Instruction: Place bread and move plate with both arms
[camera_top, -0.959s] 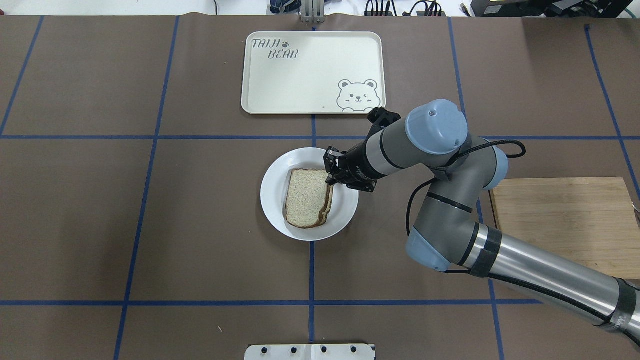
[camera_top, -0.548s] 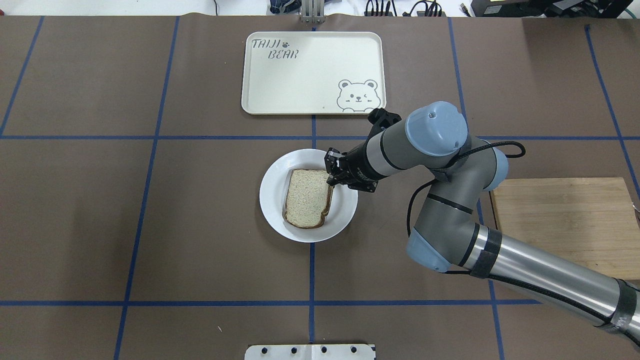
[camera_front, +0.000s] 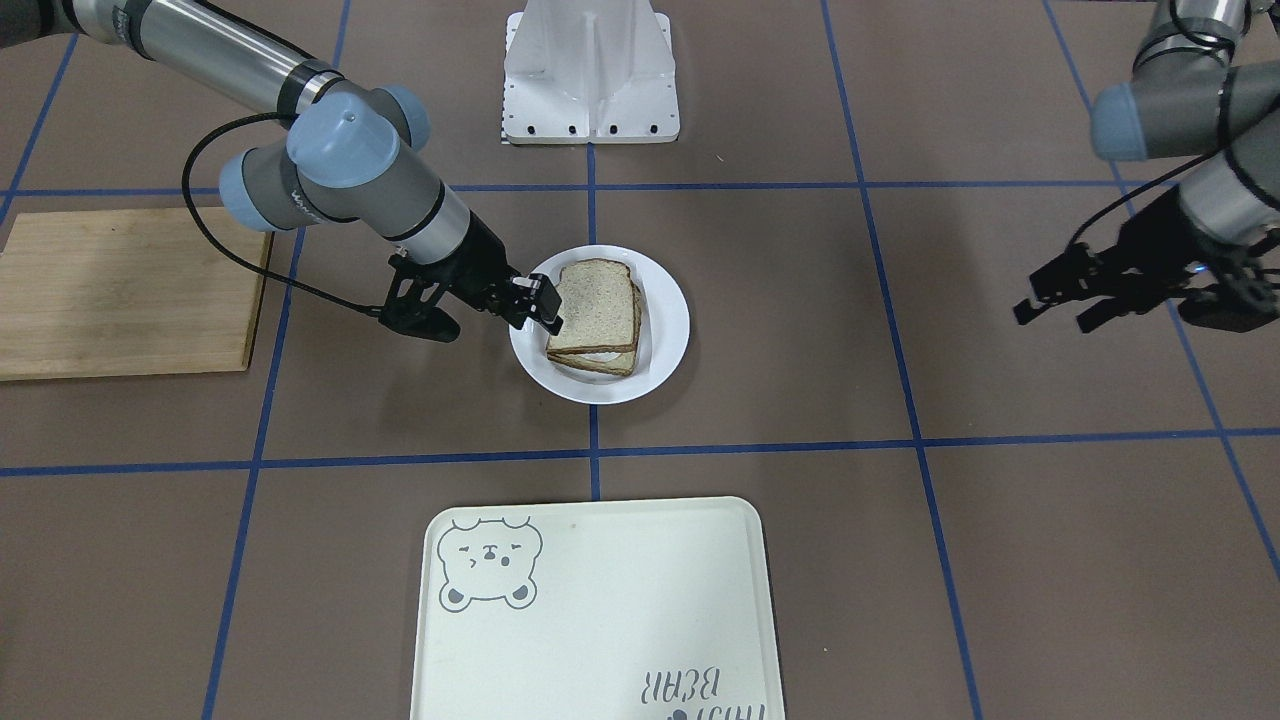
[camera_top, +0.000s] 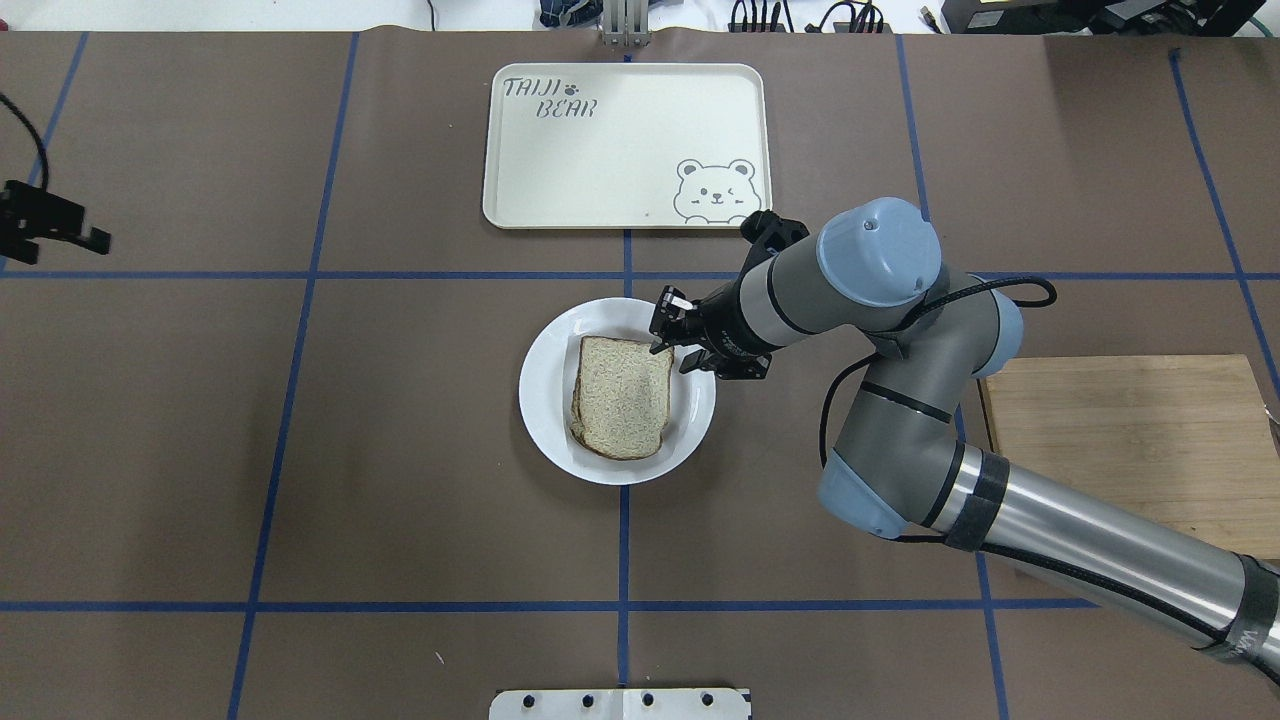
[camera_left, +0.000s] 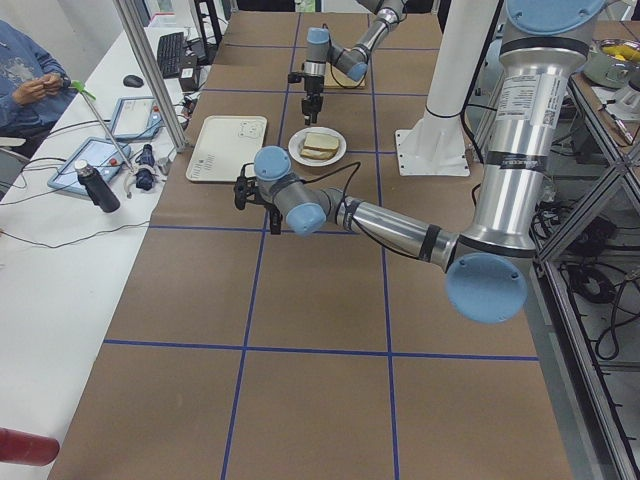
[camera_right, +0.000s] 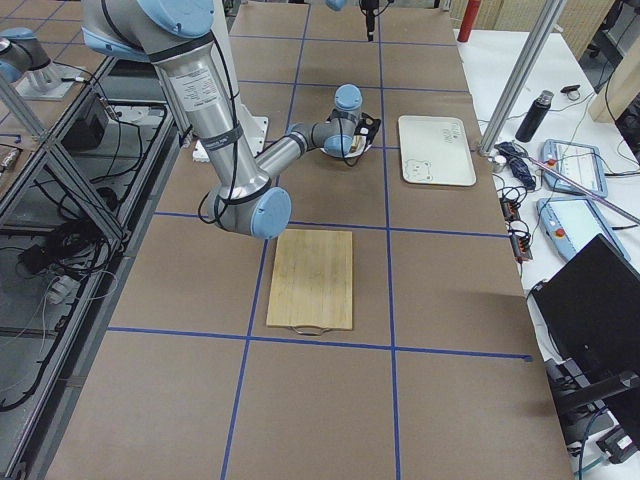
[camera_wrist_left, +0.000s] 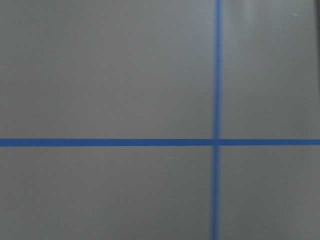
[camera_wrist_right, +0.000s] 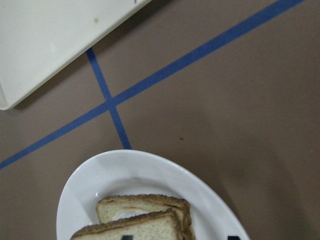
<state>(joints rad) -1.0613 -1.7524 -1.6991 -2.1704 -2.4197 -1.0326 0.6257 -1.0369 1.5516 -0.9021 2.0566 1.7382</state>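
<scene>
The plain bread slice (camera_top: 622, 395) lies flat on top of a second slice with some white showing between them (camera_front: 598, 353), on the round white plate (camera_top: 545, 400) at the table's middle. My right gripper (camera_top: 672, 345) is open just above the plate's far right rim, beside the bread's corner, holding nothing. In the right wrist view its two fingertips stand apart at the bottom edge, with the bread (camera_wrist_right: 135, 229) and plate (camera_wrist_right: 150, 175) below. My left gripper (camera_top: 68, 247) is open and empty at the table's far left, also seen in the front view (camera_front: 1052, 318).
A cream bear tray (camera_top: 620, 140) lies beyond the plate. A wooden cutting board (camera_top: 1130, 440) lies at the right, under my right arm. Blue tape lines grid the brown table. The left wrist view shows only table and tape.
My right gripper let go of the top slice and drew back a little to the right. The slice settled askew on the lower one. My left gripper came into view at the left edge.
</scene>
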